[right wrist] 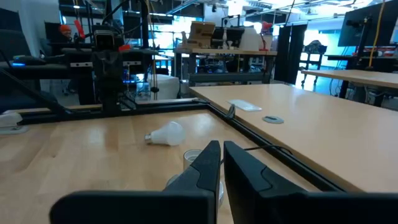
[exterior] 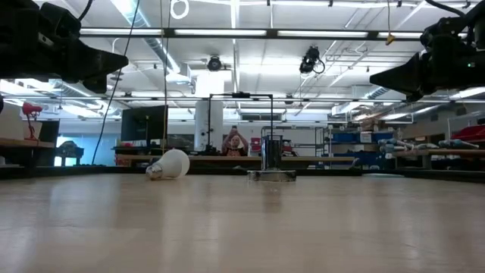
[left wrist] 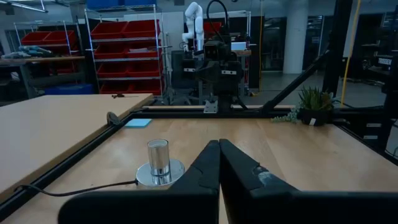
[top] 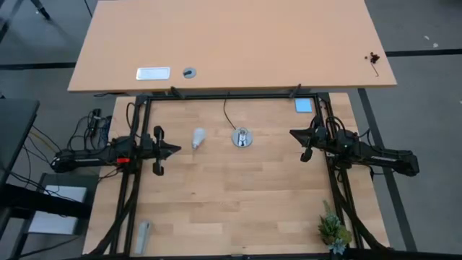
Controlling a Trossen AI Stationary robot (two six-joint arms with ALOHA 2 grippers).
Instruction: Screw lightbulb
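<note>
You have the lightbulb (top: pixel 198 137) lying on its side on the wooden surface (top: pixel 238 195), just left of the silvery socket base (top: pixel 242 138), whose thin black cord (top: pixel 226 115) runs toward the far edge. The left hand (top: pixel 173 149) hangs near the bulb, fingers pressed together and holding nothing. The right hand (top: pixel 294 134) waits right of the socket, likewise closed and empty. Nothing lies between bulb and socket (a small potted plant (top: pixel 333 230) and a grey object (top: pixel 142 236) sit well apart at the near edge).
</note>
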